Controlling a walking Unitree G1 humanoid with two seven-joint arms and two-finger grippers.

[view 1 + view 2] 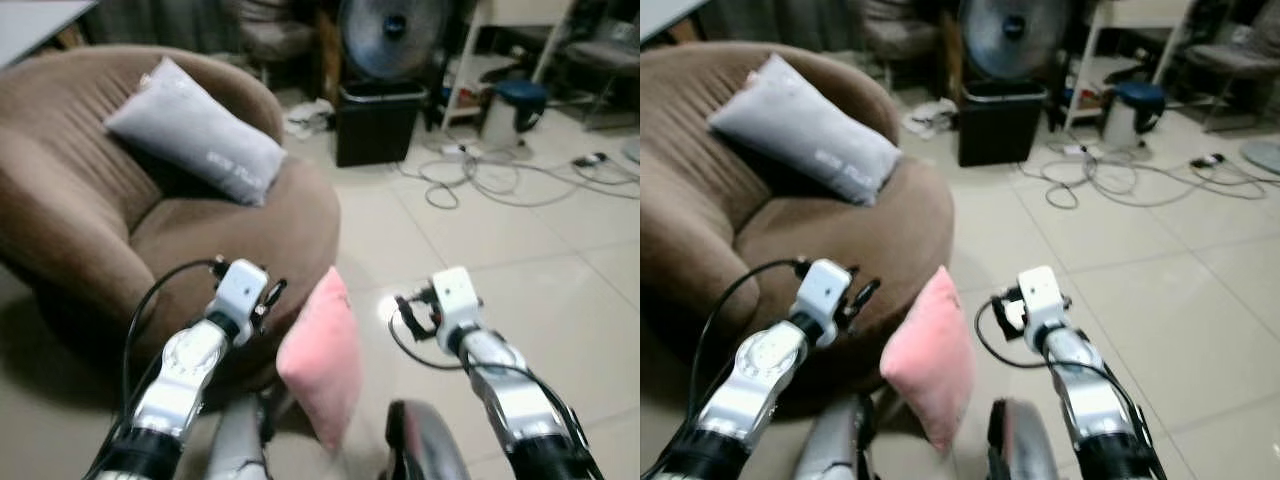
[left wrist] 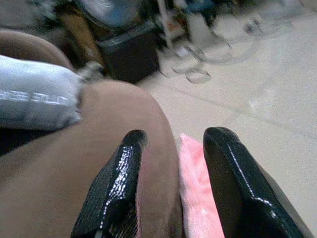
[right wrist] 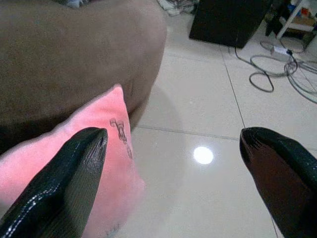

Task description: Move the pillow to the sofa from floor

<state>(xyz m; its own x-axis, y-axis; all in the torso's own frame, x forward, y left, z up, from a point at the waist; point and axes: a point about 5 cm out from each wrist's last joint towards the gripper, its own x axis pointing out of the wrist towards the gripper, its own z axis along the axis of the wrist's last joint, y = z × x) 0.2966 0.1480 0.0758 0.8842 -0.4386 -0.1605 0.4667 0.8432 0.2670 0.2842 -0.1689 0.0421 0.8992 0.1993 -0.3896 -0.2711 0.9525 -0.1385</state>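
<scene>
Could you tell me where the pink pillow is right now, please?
In the left eye view the pink pillow stands on edge low in the middle, between the left gripper and right gripper, against the brown sofa.

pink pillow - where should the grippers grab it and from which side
Probably squeeze the pink pillow at mid-height across its flat faces, one gripper from each side. It stands on edge against the brown sofa, corner up, between the open left gripper and the wide-open right gripper, so its soft, thin body suits a two-sided pinch.
</scene>
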